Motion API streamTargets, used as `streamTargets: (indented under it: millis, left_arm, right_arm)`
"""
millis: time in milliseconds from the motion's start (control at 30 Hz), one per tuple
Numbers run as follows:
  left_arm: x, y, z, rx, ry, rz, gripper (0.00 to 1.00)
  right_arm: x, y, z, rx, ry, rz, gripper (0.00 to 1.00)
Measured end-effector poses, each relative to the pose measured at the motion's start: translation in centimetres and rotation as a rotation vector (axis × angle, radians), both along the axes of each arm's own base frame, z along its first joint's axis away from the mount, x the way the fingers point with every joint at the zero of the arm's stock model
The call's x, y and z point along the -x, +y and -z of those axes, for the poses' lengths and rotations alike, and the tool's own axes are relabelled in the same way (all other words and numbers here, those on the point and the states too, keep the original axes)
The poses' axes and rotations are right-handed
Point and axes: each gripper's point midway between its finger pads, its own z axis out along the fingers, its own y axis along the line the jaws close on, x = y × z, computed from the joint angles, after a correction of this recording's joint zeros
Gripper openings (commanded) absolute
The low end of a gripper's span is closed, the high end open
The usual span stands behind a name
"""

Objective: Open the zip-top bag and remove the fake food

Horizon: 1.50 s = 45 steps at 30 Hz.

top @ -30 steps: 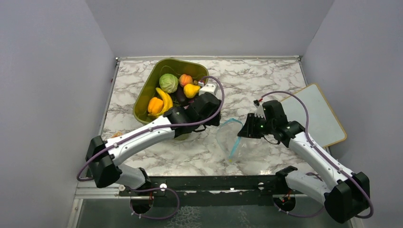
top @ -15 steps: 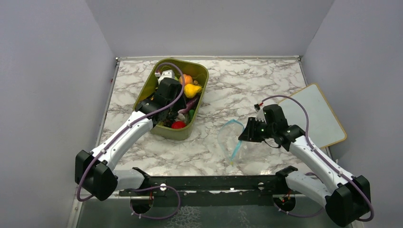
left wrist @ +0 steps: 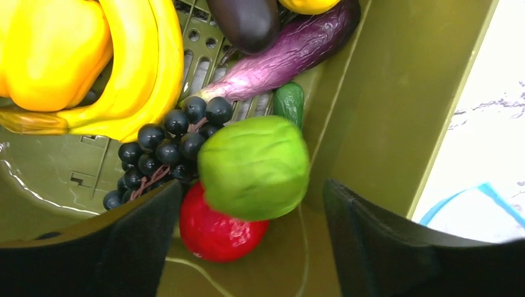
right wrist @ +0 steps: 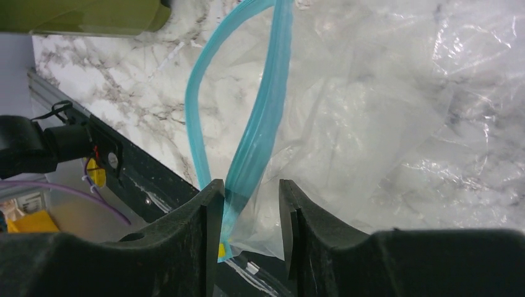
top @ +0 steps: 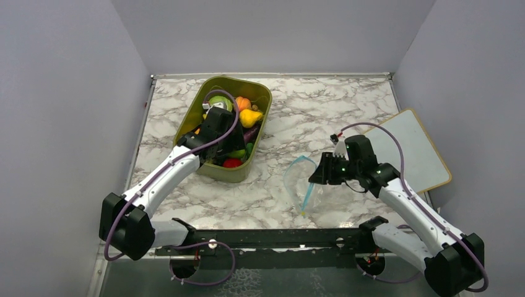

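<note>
The clear zip-top bag (top: 303,182) rests on the marble table with its mouth raised, its blue zipper strip (right wrist: 260,124) parted into a loop. My right gripper (top: 317,175) (right wrist: 251,192) stands open at the middle of the bag's zipper edge, and the strip touches one finger. My left gripper (top: 224,151) (left wrist: 251,192) hangs open over the near end of the olive bin (top: 254,93). A light green round piece (left wrist: 254,164) is dropping free from between its fingers, above a red apple (left wrist: 216,232). Also in the bin are a yellow pear (top: 249,117), a peach (top: 242,103) and a dark eggplant (left wrist: 244,21).
The bin also holds a banana bunch (left wrist: 142,68), a yellow-orange pepper (left wrist: 49,55), black grapes (left wrist: 164,148) and a long light-purple eggplant (left wrist: 285,52). A white board (top: 412,148) lies at the table's right edge. Grey walls enclose three sides, and a black rail (top: 278,238) runs along the near edge.
My left arm swung from beside the bag to over the bin, and its jaws widened off the green piece. The right jaws opened a little at the bag's zipper edge.
</note>
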Motion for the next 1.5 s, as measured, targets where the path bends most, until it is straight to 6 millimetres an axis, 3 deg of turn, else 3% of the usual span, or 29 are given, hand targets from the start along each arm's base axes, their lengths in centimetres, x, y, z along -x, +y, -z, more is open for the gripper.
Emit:
streamTargets:
  millis: [167, 433, 467, 567, 633, 833, 967, 1100, 1267, 1367, 1500]
  left_arm:
    - [0.2, 0.1, -1.1, 0.022, -0.027, -0.009, 0.99]
    - [0.2, 0.7, -6.3, 0.084, -0.166, -0.043, 0.99]
    - [0.1, 1.0, -7.1, 0.088, -0.19, -0.055, 0.99]
    - [0.1, 2.0, -9.5, 0.092, -0.266, -0.095, 0.99]
    - [0.0, 2.8, -11.0, 0.084, -0.31, -0.123, 0.99]
    - [-0.2, 6.1, -15.9, 0.0, -0.429, -0.229, 0.99]
    - [0.2, 8.1, -18.4, -0.075, -0.477, -0.28, 0.99]
    - [0.8, 9.7, -19.8, -0.145, -0.497, -0.3, 0.99]
    - [1.3, 10.6, -20.8, -0.186, -0.509, -0.306, 0.99]
    - [1.4, 10.6, -20.6, -0.191, -0.501, -0.303, 0.99]
    - [1.4, 10.6, -20.2, -0.198, -0.485, -0.298, 0.99]
  right_arm:
    - [-0.2, 0.6, -3.3, -0.045, -0.119, -0.063, 0.43]
    - [-1.7, 0.4, -10.9, -0.071, -0.389, -0.087, 0.47]
    - [-2.0, 0.2, -11.7, -0.062, -0.422, -0.079, 0.48]
    - [-3.0, -0.8, -14.6, -0.025, -0.539, -0.04, 0.69]
    - [-3.7, -1.7, -16.4, 0.007, -0.614, 0.001, 0.76]
    - [-5.8, -5.4, -21.0, 0.119, -0.788, 0.192, 0.81]
    - [-6.5, -7.6, -23.4, 0.189, -0.873, 0.287, 0.91]
    - [-6.1, -8.3, -27.0, 0.2, -0.965, 0.299, 1.0]
    - [-4.7, -8.5, -32.7, 0.154, -1.1, 0.297, 1.0]
    - [-4.5, -8.6, -33.5, 0.139, -1.121, 0.304, 1.0]
    - [-5.3, -8.2, -31.4, 0.155, -1.059, 0.291, 1.0]
